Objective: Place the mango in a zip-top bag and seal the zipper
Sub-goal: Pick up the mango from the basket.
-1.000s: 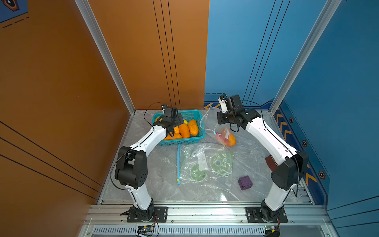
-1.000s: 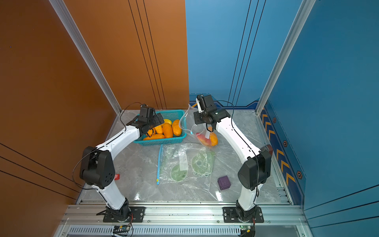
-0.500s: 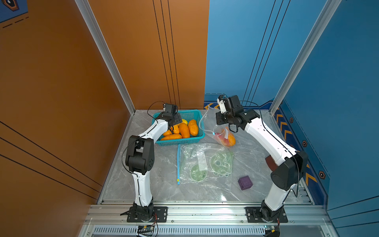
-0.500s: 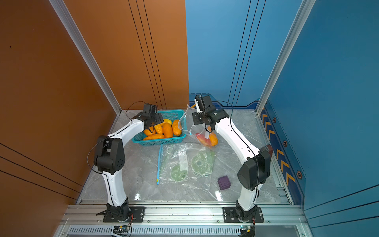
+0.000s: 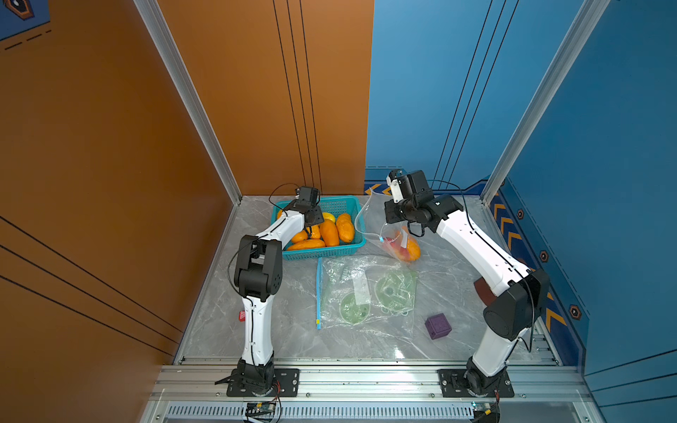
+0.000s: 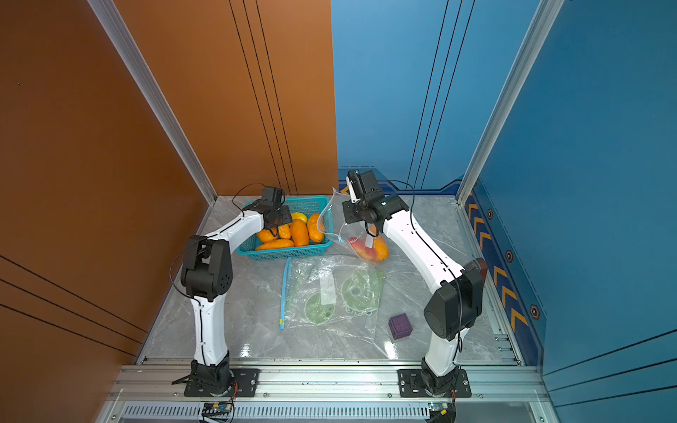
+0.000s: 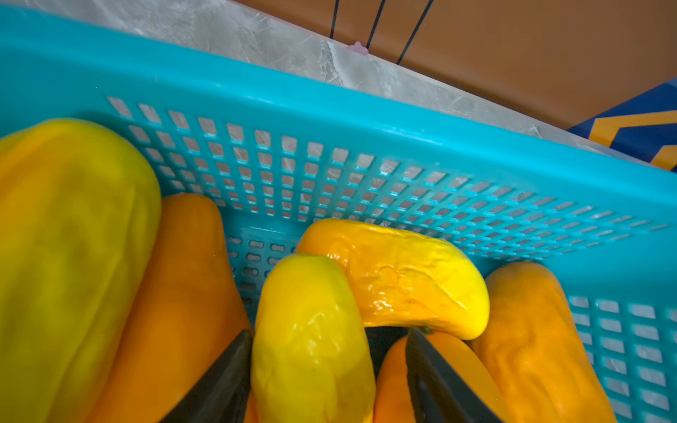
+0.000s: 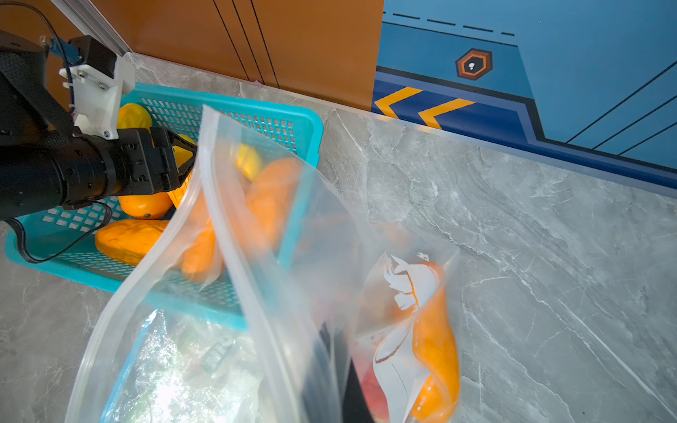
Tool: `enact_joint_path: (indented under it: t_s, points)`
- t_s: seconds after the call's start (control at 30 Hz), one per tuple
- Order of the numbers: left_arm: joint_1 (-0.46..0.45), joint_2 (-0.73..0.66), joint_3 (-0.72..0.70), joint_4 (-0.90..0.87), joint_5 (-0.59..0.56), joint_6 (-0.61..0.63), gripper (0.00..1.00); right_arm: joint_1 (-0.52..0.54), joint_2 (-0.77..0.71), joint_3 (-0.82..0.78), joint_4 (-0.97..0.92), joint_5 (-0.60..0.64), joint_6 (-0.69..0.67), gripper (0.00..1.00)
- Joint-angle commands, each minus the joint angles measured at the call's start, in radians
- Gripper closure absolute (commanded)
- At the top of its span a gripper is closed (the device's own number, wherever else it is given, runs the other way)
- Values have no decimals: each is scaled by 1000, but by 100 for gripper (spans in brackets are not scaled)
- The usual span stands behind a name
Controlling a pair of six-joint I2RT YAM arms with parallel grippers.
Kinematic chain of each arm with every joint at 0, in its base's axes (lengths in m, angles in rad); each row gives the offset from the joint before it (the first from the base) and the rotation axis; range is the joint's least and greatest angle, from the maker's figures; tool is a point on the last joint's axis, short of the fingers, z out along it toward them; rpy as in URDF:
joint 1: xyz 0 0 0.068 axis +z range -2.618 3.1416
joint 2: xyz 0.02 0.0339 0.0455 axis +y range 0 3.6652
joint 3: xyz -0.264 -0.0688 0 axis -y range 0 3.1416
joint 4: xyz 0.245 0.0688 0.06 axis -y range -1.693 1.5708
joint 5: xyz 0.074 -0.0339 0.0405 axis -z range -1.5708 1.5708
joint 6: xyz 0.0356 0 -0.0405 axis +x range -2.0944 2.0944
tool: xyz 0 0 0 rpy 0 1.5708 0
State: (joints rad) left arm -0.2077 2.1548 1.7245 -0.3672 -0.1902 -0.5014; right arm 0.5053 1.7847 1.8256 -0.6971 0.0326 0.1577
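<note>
In the left wrist view a yellow mango (image 7: 307, 366) lies among several orange ones in the teal basket (image 7: 366, 121). My left gripper (image 7: 329, 331) is open astride it: one finger touches its side, the other stands a little apart. In both top views that gripper (image 5: 313, 223) reaches down into the basket (image 6: 293, 252). My right gripper (image 8: 340, 384) is shut on the rim of a clear zip-top bag (image 8: 278, 227) and holds it up beside the basket with its mouth gaping. An orange-red mango (image 8: 436, 348) sits at the bag's bottom (image 5: 408, 249).
A second clear bag (image 5: 366, 293) with green items and a blue zipper strip (image 5: 318, 289) lies flat mid-table. A purple cube (image 5: 437, 326) sits front right, a small red piece (image 5: 241, 315) near the left arm's base, a brown object (image 5: 481, 291) behind the right arm.
My left arm's elbow has risen upright and its gripper has settled deeper into the basket, jaws narrowing round the yellow mango. The right gripper has kept holding the bag in place.
</note>
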Motion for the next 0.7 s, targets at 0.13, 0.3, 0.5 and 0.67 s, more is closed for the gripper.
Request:
enact_joint_path:
  t_s: [0.13, 0.3, 0.5, 0.67]
  points:
    - [10, 1, 9, -29, 7, -27, 48, 7, 14, 24, -24, 34, 9, 100]
    - [10, -25, 7, -30, -5, -37, 72, 7, 12, 28, -24, 35, 5, 100]
    - [13, -77, 12, -30, -4, -43, 80, 7, 1, 22, -24, 37, 1, 100]
    - [7, -142, 2, -29, -2, -48, 87, 7, -7, 16, -23, 41, 1, 100]
